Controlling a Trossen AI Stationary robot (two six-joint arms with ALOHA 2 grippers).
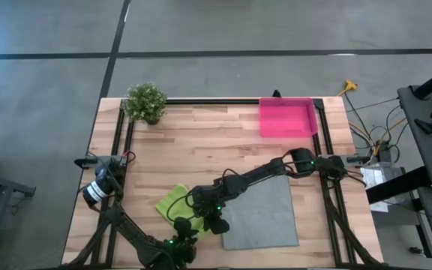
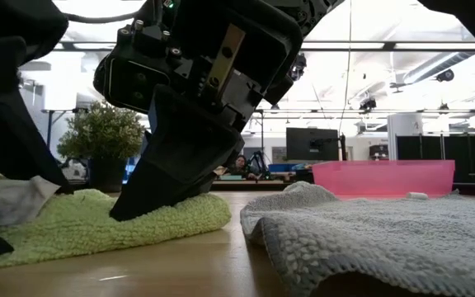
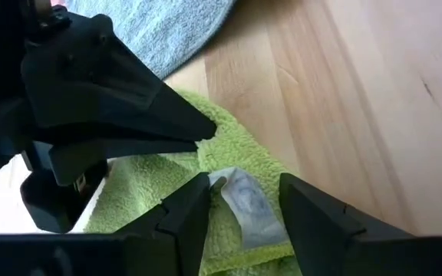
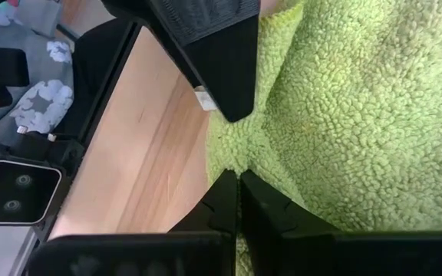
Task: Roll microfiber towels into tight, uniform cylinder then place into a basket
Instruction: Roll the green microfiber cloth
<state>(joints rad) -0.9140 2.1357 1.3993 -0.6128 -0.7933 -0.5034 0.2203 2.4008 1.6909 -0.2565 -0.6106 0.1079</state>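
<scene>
The right gripper (image 4: pixel 236 201), fingers closed together, pinches the green towel (image 1: pixel 177 202) near the table's front. The left gripper (image 3: pixel 244 207) stands part open over the same towel's white tag (image 3: pixel 245 205), holding nothing. The grey towel (image 1: pixel 265 214) lies flat just beside it; the basket (image 1: pixel 286 118) sits well apart at the far edge. With both grippers crowded together, they could collide, or drag the towel rather than roll it.
</scene>
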